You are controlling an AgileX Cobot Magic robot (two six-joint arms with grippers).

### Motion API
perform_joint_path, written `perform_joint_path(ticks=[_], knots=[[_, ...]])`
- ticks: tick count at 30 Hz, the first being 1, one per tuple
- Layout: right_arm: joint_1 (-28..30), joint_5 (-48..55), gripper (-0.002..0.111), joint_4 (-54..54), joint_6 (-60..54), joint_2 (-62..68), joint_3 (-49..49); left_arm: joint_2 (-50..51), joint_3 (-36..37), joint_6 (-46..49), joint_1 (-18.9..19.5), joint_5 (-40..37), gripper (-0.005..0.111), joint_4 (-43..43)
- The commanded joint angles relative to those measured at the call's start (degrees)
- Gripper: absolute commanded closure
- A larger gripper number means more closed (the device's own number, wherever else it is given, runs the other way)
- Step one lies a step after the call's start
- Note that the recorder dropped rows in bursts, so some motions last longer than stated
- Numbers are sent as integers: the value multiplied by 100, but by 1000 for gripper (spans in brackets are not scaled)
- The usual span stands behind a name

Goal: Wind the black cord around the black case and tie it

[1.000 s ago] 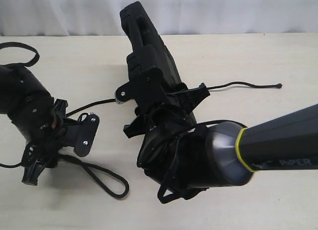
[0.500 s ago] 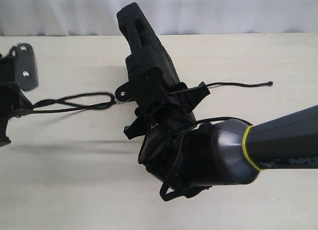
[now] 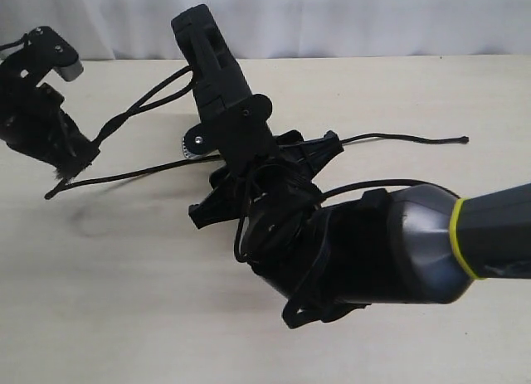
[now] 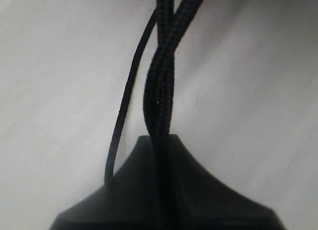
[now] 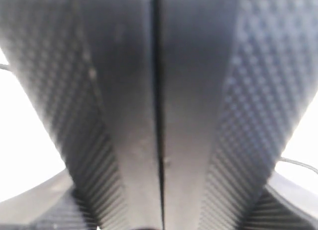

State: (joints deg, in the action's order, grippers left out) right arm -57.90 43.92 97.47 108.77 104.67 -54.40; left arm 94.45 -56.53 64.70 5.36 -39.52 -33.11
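Note:
The black case (image 3: 211, 65) is held up on edge off the table, its handle slot at the top end. My right gripper (image 3: 241, 135) is shut on its lower half; in the right wrist view the case's ridged edge and seam (image 5: 198, 91) fill the picture. The black cord (image 3: 141, 106) runs from the case in two taut strands to my left gripper (image 3: 79, 156) at the far left. That gripper (image 4: 161, 140) is shut on the doubled, twisted cord (image 4: 160, 81), with a thinner strand (image 4: 124, 101) beside it. The cord's free end (image 3: 415, 139) trails right to a small knotted tip.
The pale tabletop (image 3: 124, 276) lies under both arms. A white backdrop (image 3: 373, 19) closes the far edge. The right arm's big grey wrist with its yellow band (image 3: 373, 251) covers the lower middle and right.
My left gripper has swung up and back at the far left, drawing the cord taut into two strands. The case has tipped and shifted left in the right gripper.

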Motion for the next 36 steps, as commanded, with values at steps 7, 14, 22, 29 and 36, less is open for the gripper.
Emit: perform_joint_path(ticks=[7,14,22,29,36], knots=[[3,-522,99,247,-211,-18,-13,183,-985,-905,-1408,1069,107,200],[-20,-482,23,-1328,-1888,-821,-23,183,-985,-905,-1408,1117,107,200],[19,-872,29,-3534,-4340,-2936,-23,183,-985,-905,-1408,1134,107,247],[1273,-1422,35,-5122,-5598,-3297,-522,183,-985,-905,-1408,1161,107,245],[3079,-737,35,-10955,-10877,-1940,-2116,183,-985,-905,-1408,1173,107,245]])
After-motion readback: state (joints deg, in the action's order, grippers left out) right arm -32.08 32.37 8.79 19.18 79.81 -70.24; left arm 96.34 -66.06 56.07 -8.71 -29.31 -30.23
